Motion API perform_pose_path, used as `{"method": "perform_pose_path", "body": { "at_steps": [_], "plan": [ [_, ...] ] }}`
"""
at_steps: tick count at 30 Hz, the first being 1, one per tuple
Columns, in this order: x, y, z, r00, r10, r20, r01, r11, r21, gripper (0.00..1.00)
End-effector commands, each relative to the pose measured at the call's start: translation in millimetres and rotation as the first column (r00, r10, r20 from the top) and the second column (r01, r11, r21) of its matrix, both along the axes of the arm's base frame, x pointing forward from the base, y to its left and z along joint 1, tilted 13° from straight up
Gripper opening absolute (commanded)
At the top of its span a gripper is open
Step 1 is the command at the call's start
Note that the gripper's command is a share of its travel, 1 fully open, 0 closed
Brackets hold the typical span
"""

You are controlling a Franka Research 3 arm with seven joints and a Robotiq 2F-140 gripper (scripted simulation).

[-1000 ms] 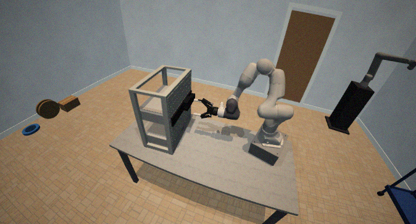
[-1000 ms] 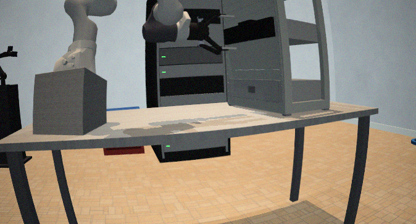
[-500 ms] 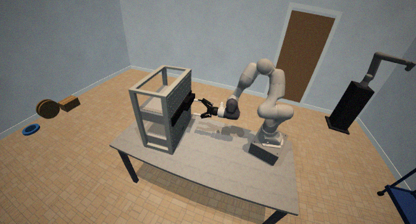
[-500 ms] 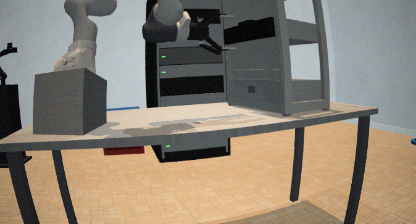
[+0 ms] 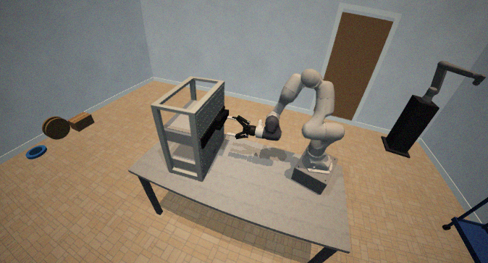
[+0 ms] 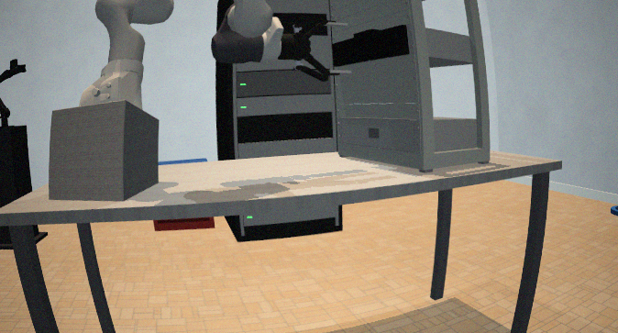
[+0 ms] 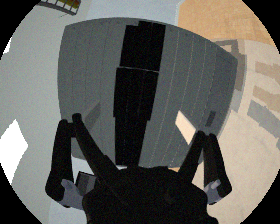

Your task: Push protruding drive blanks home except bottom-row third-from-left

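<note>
The grey open-frame rack (image 5: 195, 147) (image 6: 451, 83) stands on the table's left part, its front panel facing my arm. The black storage chassis (image 5: 215, 132) (image 6: 371, 45) sits in the upper half of that front. It shows in the wrist view (image 7: 139, 76) as a stepped black strip on the grey panel (image 7: 191, 83). Its separate blanks are too small to tell apart. A black part (image 5: 222, 116) stands out at the chassis's far end. My gripper (image 5: 230, 126) (image 6: 340, 48) (image 7: 139, 112) is open and empty. It points level at the chassis front, with its fingertips close to the front panel.
The grey table (image 5: 261, 209) (image 6: 275, 200) carries the rack and my arm's grey pedestal block (image 5: 310, 181) (image 6: 103, 151). A dark server cabinet (image 6: 284, 94) stands behind the table. A black stand (image 5: 409, 127), a blue cart (image 5: 474, 238) and small floor objects (image 5: 56, 127) lie away from the table.
</note>
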State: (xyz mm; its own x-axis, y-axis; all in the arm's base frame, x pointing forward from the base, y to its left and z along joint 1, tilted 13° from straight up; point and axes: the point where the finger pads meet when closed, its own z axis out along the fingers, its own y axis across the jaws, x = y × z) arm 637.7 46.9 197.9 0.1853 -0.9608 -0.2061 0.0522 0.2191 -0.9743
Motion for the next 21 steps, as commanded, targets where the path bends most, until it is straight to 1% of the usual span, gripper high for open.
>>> {"method": "perform_pose_path", "body": {
  "at_steps": [1,2,3,21],
  "plan": [
    [0.7,-1.1,-1.0,1.000,-0.003,-0.003,0.003,1.000,-0.004,1.00],
    [0.7,-1.1,-1.0,1.000,-0.003,-0.003,0.003,1.000,-0.004,1.00],
    [0.7,-1.1,-1.0,1.000,-0.003,-0.003,0.003,1.000,-0.004,0.00],
    [0.7,-1.1,-1.0,1.000,-0.003,-0.003,0.003,1.000,-0.004,0.00]
  ]
}}
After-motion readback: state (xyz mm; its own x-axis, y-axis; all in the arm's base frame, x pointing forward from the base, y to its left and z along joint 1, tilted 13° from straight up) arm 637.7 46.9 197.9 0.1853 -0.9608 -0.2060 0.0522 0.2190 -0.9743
